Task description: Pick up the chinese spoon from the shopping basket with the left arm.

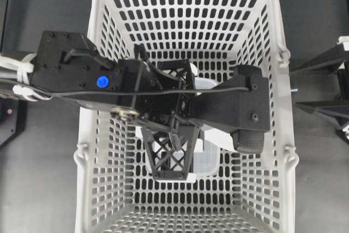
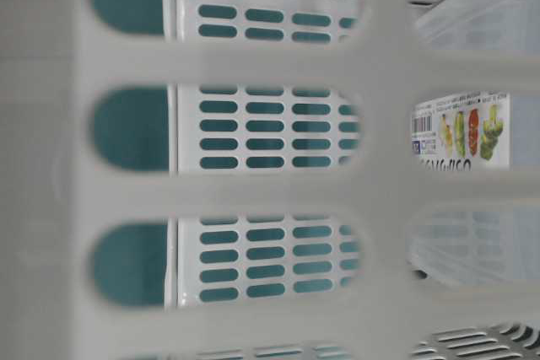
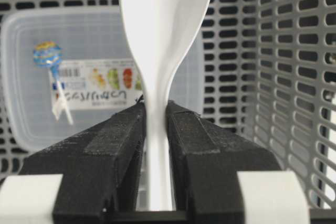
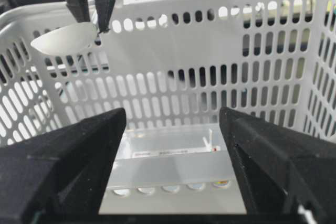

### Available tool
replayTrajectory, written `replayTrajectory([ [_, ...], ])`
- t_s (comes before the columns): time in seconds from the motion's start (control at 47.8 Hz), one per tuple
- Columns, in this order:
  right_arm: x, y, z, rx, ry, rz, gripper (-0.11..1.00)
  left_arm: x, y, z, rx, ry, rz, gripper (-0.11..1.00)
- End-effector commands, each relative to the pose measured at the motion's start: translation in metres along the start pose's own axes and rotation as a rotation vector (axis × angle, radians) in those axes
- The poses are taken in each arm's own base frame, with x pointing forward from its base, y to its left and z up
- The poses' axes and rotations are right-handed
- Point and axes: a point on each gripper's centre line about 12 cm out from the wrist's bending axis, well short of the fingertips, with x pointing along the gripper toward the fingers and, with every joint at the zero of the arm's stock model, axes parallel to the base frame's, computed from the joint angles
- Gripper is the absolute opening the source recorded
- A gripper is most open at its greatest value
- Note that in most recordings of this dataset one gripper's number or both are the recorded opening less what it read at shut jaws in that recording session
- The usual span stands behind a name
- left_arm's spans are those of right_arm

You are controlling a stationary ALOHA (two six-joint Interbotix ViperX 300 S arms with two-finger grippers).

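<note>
My left gripper (image 3: 156, 111) is shut on the handle of the white chinese spoon (image 3: 165, 19), whose bowl sticks out beyond the fingertips. In the right wrist view the left gripper (image 4: 92, 24) hangs down with the spoon (image 4: 63, 39) held near rim height of the grey shopping basket (image 4: 210, 51). In the overhead view the left arm (image 1: 65, 69) reaches over the basket (image 1: 180, 4) and partly hides the spoon. My right gripper (image 4: 172, 116) is open and empty, outside the basket's right wall (image 1: 295, 87).
A clear lidded food box (image 3: 31, 93) with a label lies on the basket floor below the spoon. A blue-headed lollipop (image 3: 46, 55) lies on its lid. The slotted basket wall (image 3: 294, 77) is close on the right. The table-level view is filled by the blurred wall (image 2: 270, 191).
</note>
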Motion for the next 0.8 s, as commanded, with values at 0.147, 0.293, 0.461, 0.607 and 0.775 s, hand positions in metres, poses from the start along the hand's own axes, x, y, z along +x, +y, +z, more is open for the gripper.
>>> replayTrajectory([
  [0.147, 0.001, 0.001, 0.004, 0.003, -0.014, 0.003, 0.70, -0.010, -0.001, -0.002, 0.005, -0.017, -0.001, 0.12],
  [0.293, 0.001, 0.000, 0.004, 0.003, -0.014, 0.001, 0.70, -0.003, 0.000, -0.006, -0.001, 0.006, 0.001, 0.12],
  [0.461, 0.001, 0.000, 0.004, 0.003, -0.014, 0.001, 0.70, -0.002, -0.001, -0.007, 0.001, 0.007, 0.002, 0.12],
  [0.607, 0.001, 0.000, 0.004, 0.003, -0.014, 0.001, 0.70, 0.001, 0.000, -0.009, 0.000, 0.016, 0.004, 0.12],
  [0.775, 0.001, 0.000, 0.004, 0.003, -0.014, 0.001, 0.70, 0.002, 0.000, -0.010, 0.000, 0.019, 0.005, 0.12],
])
